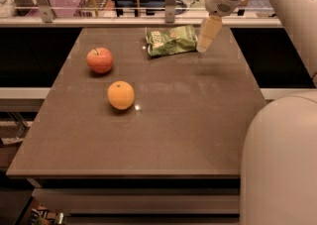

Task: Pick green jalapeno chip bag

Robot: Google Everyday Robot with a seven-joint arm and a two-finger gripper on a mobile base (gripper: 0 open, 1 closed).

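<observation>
Insp. note, step in hand: approach to grasp, pick not yet made. The chip bag (171,40) lies flat on the table (188,135), towards its far edge and a bit right of centre, green face up with the white patch showing. It is crinkled and sits loose, with nothing on top of it. The gripper (203,45) hangs at the bag's right end, just beside it and pointing down and slightly left. I see no contact w/ the bag, and the tip is clear of the table. Gripper state: I cannot tell whether it is released or clenched, so I log nothing as held. Relative position: the bag is directly left of the gripper at about the same depth, with its long side running away to the left. The apple (99,60) is well apart to the bag's left and the orange (121,95) is nearer me, neither in the approach path. Rec. for a clean pick, in my judgement: shift left until the gripper is over the bag's body, not its edge. Confirm it is open, come straight down, then close across the short side on a raised crease. Foil prob. slips and crushes, so close slowly and lift slowly. Risk: a sideways nudge pushes the bag off towards the far edge.
</observation>
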